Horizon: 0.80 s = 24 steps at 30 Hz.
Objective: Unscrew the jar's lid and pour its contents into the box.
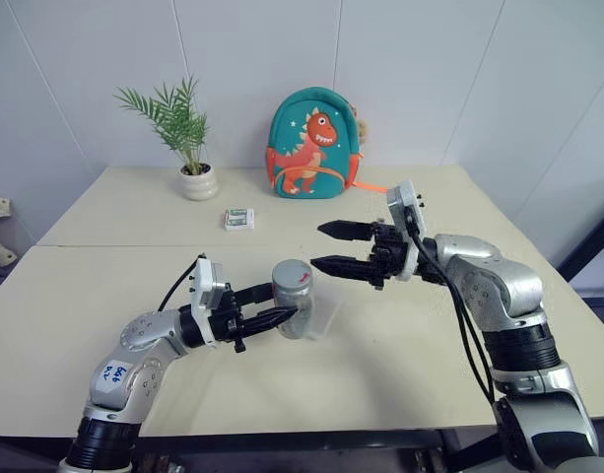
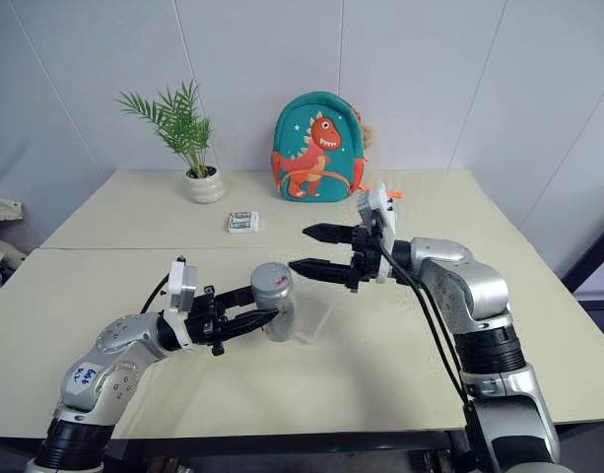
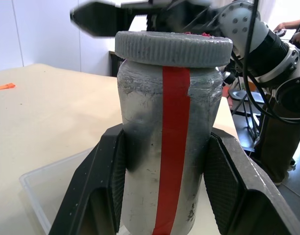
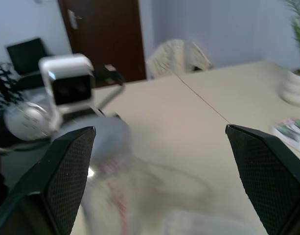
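Note:
The jar, a silvery cylinder with a red strip down its side, stands upright above the table's middle. My left gripper is shut on its body, one finger on each side. The grey ribbed lid sits on top of the jar. My right gripper is open, just to the right of the lid and a little above it, fingertips pointing left and apart from the lid. The clear box lies on the table under and beside the jar. The contents are hidden inside the jar.
A white plant pot and a teal dinosaur backpack stand along the far edge of the table. A small green-and-white packet lies behind the jar. A dark door shows beyond the table.

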{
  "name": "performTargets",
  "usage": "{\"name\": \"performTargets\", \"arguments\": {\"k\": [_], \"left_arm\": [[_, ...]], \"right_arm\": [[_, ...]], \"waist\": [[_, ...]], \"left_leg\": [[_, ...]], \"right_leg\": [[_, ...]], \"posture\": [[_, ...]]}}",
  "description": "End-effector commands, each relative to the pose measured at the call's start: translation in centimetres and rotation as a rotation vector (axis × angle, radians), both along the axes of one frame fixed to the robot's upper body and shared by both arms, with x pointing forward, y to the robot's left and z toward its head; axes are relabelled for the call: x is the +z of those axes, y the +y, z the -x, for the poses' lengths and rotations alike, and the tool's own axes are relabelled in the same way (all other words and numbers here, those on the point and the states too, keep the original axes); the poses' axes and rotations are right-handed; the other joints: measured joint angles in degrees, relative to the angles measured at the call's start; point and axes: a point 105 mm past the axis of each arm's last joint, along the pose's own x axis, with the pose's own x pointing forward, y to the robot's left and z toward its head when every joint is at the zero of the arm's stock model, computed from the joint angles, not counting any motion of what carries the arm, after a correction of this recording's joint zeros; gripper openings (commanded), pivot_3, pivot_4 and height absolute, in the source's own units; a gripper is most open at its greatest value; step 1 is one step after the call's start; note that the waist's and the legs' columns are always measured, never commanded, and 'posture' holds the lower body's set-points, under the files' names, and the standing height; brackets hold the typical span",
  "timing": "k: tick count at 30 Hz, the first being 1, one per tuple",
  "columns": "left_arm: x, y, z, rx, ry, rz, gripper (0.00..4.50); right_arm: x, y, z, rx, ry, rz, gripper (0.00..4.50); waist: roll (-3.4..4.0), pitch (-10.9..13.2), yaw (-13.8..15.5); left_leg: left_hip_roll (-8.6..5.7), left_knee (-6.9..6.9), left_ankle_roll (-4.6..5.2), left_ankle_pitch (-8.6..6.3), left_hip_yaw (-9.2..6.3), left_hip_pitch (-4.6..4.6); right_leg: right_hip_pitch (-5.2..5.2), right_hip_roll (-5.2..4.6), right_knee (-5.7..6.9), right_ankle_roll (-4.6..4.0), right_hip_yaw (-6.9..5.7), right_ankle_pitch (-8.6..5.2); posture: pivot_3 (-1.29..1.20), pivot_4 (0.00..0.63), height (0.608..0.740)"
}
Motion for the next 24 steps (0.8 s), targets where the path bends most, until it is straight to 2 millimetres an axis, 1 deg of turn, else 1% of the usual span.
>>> {"name": "performTargets", "arguments": {"k": [1,4,8,14,19,22,24], "left_arm": [[1.0,0.1,0.5,-0.008,-0.053,0.004,1.88],[1.0,0.0,0.4,-0.013,-0.052,0.002,1.88],[1.1,-0.1,0.4,-0.016,-0.053,0.004,1.88],[1.1,-0.3,0.5,-0.022,-0.05,0.006,1.88],[1.1,-0.3,0.5,-0.025,-0.048,0.009,1.88],[1.1,-0.3,0.5,-0.025,-0.046,0.009,1.88],[1.1,-0.3,0.5,-0.024,-0.045,0.009,1.88]], "right_arm": [[1.5,1.8,2.5,0.092,-0.068,-0.01,4.48],[0.8,3.0,3.0,0.102,-0.08,0.024,4.48],[0.0,4.1,2.5,0.074,-0.107,0.055,4.48],[-0.5,5.3,1.9,0.041,-0.137,0.074,4.48],[-0.7,5.1,0.8,-0.001,-0.15,0.085,4.48],[-0.5,4.2,-0.3,-0.04,-0.158,0.086,4.48],[0.0,3.4,-0.8,-0.058,-0.156,0.069,4.48]], "waist": [[0.0,0.0,0.08],[0.0,0.0,0.07],[0.0,0.0,0.06],[0.0,0.0,0.06],[0.0,0.0,0.03],[0.0,0.0,0.02],[0.0,0.0,0.02]], "left_leg": [[0.0,0.01,0.0,0.0,0.0,0.0],[-0.01,0.03,0.0,0.0,0.0,0.0],[-0.01,0.03,0.0,0.0,-0.01,0.0],[-0.01,0.01,0.0,0.0,-0.01,0.0],[-0.01,0.02,0.0,0.0,-0.01,0.0],[-0.01,0.01,0.0,0.0,-0.01,0.0],[-0.01,0.02,0.0,0.0,-0.01,0.0]], "right_leg": [[0.0,-0.01,0.01,0.0,0.0,0.0],[0.01,-0.01,0.0,0.0,0.0,0.0],[0.01,-0.01,0.0,0.0,0.0,0.0],[0.0,-0.01,0.0,0.0,0.0,0.0],[0.01,-0.01,0.0,0.0,0.0,0.0],[0.0,-0.01,0.0,0.0,-0.01,0.0],[0.0,-0.01,0.0,0.0,0.0,0.0]], "posture": [[0.0,0.15,0.74],[0.0,0.15,0.74],[0.0,0.15,0.74],[0.0,0.15,0.74],[0.0,0.15,0.74],[0.0,0.15,0.74],[0.0,0.15,0.74]]}}
